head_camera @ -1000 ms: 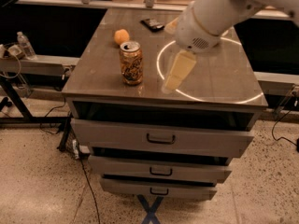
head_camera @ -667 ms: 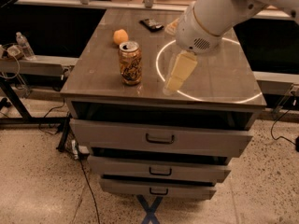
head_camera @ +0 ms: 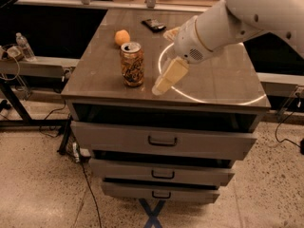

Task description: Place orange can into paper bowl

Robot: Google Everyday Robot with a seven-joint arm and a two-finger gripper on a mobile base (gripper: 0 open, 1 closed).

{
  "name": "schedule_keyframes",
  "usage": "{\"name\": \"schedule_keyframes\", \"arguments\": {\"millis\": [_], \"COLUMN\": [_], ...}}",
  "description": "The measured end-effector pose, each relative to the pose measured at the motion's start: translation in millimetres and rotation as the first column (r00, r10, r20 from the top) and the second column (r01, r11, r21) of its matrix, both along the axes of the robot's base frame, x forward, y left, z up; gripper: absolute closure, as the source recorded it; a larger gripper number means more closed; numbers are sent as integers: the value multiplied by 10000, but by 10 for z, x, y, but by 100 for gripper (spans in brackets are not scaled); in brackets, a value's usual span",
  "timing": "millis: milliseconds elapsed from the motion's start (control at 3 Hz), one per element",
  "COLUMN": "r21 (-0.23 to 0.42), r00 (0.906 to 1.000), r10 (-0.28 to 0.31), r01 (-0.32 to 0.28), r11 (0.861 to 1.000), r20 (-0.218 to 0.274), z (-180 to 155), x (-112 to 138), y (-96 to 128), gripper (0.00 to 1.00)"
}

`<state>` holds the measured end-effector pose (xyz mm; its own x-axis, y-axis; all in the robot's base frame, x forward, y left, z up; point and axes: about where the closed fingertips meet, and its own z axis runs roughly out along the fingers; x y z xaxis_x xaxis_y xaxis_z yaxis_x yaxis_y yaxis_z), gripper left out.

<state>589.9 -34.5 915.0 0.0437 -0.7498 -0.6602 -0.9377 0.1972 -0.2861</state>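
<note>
The orange can [head_camera: 132, 64] stands upright on the left front part of the grey cabinet top [head_camera: 223, 80], with its silver top showing. My gripper [head_camera: 165, 81] hangs from the white arm just right of the can. It sits low over the cabinet top and a small gap away from the can, holding nothing that I can see. A pale edge [head_camera: 171, 33] peeks out from behind the arm at the back. It is my gripper's other finger, and most of it is hidden.
A small orange fruit [head_camera: 122, 37] lies behind the can. A dark flat object [head_camera: 153, 24] lies at the back of the top. A bright ring of light [head_camera: 247, 100] marks the right side. Drawers [head_camera: 161, 140] stand open below the front edge. A water bottle [head_camera: 23, 46] is on the left bench.
My gripper has moved a little to the left, closer to the orange can. The can, the fruit and the dark object have not moved.
</note>
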Motion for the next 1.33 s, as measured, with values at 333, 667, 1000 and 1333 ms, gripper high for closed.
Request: {"name": "schedule_keyframes", "arguments": {"millis": [333, 667, 1000, 1333], "r21": [1107, 1934, 2437, 2782], "r00": [9999, 9993, 9972, 9938], "r10": [-70, 36, 181, 304], "r01": [86, 38, 3, 6], "r11": [9938, 9811, 9698, 9605], "r20": [-145, -382, -732, -1071], "z": [-80, -167, -221, -235], "x": [244, 400, 453, 458], "y": [213, 470, 685, 828], "gripper": [0, 0, 0, 13]}}
